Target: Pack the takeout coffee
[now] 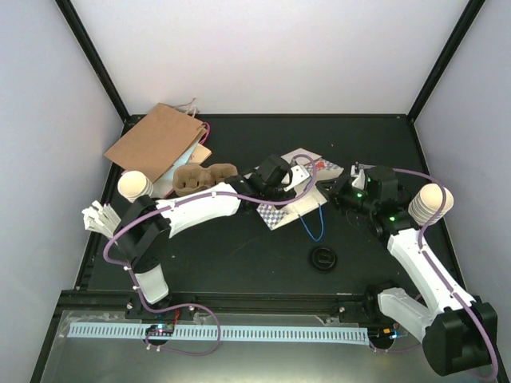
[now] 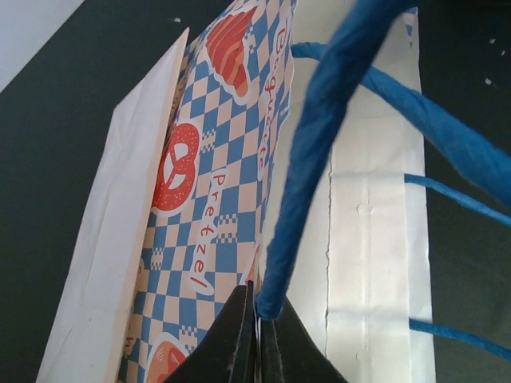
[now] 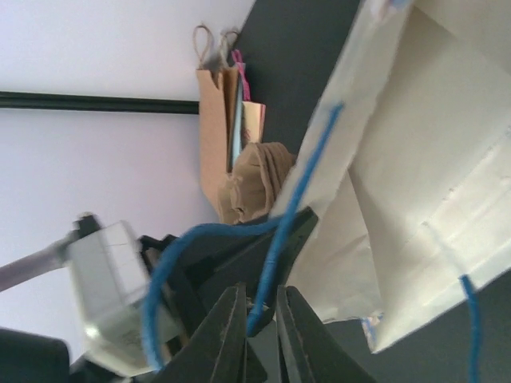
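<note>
Nearest me, the coffee cup point(image 1: 323, 258) stands lid-up on the table point(image 1: 239, 263) between my two arms. It is well apart from the bag and not yet packed.

Beyond it, my left gripper point(image 2: 257, 319) is clamped shut on the paper rim of the checked bag point(image 2: 207, 159), which seems to lie on its side. My right gripper point(image 3: 262, 319) has its jaws a narrow gap apart with a blue handle point(image 3: 295, 207) running between them. From this angle I cannot tell whether they pinch it or merely straddle it.

I judge the step in hand is opening the bag. To do it well I want both handles firmly held, then drawn apart and upward together so the mouth spreads and the bag stands. I should pull gently, since paper tears where cord handles are glued.

Farther off on the left sit a cardboard cup tray point(image 1: 204, 177) and a brown bag point(image 1: 156, 140), clear of my work.
</note>
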Action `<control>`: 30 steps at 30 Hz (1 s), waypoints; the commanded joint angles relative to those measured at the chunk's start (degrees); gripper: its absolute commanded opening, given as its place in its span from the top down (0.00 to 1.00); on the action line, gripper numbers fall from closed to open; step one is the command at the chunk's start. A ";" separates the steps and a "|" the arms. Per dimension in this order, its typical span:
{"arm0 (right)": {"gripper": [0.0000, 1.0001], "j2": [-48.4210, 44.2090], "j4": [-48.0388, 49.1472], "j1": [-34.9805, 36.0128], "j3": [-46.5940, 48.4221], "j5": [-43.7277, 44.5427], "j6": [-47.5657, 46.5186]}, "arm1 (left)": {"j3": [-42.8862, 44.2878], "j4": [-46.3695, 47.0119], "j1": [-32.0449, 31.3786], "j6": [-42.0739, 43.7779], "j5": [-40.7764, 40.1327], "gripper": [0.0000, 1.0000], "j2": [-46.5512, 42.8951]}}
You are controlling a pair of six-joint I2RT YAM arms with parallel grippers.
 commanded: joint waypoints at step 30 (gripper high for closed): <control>0.41 -4.59 -1.57 2.63 0.62 -7.37 -25.50 | 2.10 -0.44 -0.32 -2.19 3.69 0.99 -2.38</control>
